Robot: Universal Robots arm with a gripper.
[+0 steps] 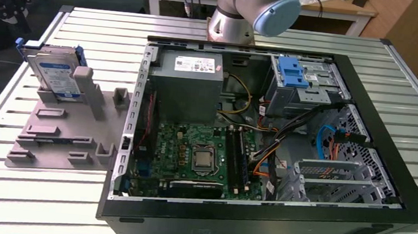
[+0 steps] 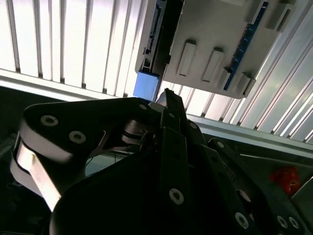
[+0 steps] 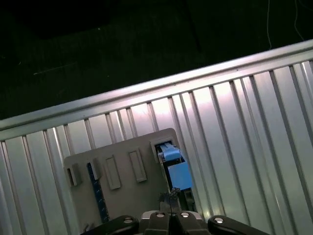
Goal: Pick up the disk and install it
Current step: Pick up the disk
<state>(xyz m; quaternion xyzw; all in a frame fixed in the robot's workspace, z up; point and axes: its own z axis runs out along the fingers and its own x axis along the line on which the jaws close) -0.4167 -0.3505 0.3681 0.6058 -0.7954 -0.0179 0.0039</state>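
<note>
Pick-up stage, by my reading: the disk [image 1: 52, 72] stands on edge in the grey holder [image 1: 63, 138] (untouched), and the gripper [image 2: 168, 98] hovers near its blue carrier with fingers pressed together, empty. Grasping calls for spreading them across that edge.

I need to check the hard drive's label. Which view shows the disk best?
The exterior view: the disk stands upright in the grey holder, labelled face visible. The second wrist view catches the disk edge-on; the first wrist view sees its blue frame from above.
</note>
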